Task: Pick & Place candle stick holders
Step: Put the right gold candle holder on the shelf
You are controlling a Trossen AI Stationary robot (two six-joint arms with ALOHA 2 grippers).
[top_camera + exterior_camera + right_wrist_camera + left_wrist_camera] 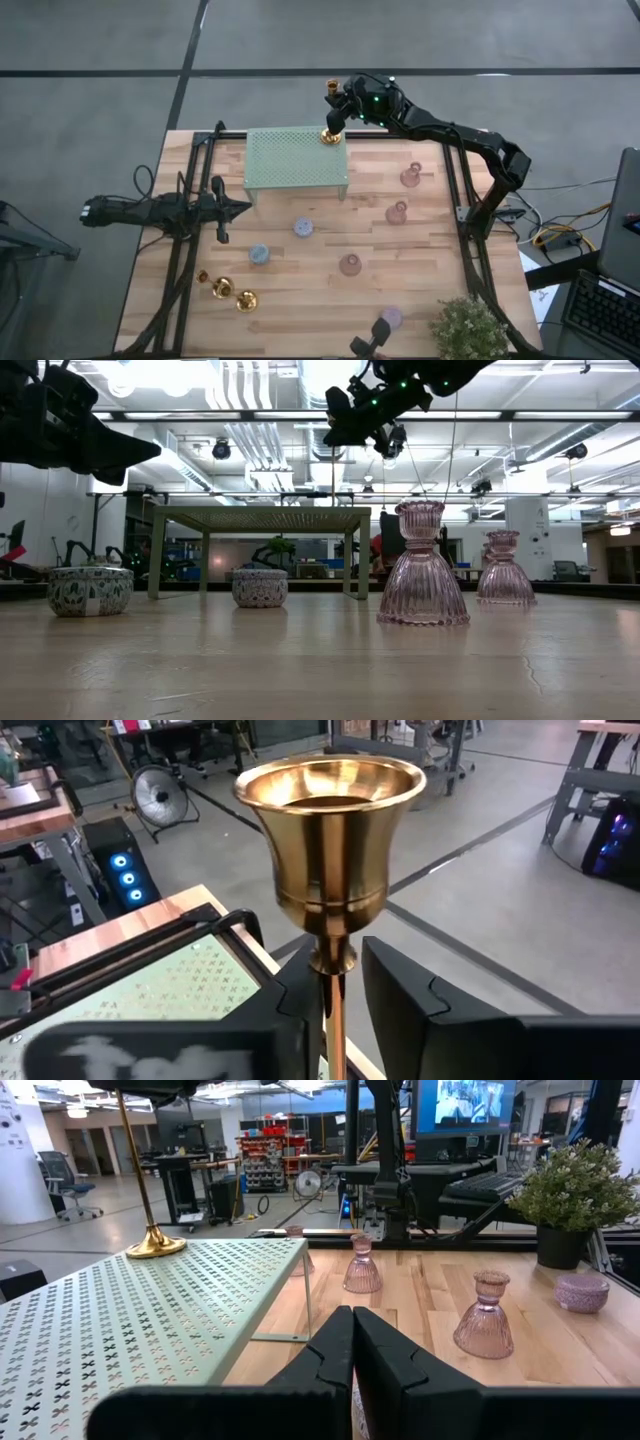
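A slender gold candlestick [331, 112] stands upright with its round base [155, 1243] on the far right corner of the pale green perforated rack [296, 160]. My right gripper [340, 995] is open at its stem, just under the cup [330, 825], one finger on each side. My left gripper [235, 208] is shut and empty, level above the table's left part. Two more gold candlesticks [232, 293] stand at the near left. Three pinkish glass holders [398, 212] and three pastel round holders [303, 228] stand on the table. My right gripper comes level from the table's right at the candlestick's stem [333, 1010], fingers across it. A gap shows between the stem and one finger [420, 1010]. The other finger [300, 995] is right beside the stem; I cannot tell whether it touches.
A bushy potted plant [468, 328] stands at the near right corner. Dark frame rails [190, 190] run along the table's left and right sides. Bare wood lies between the rack and the near holders.
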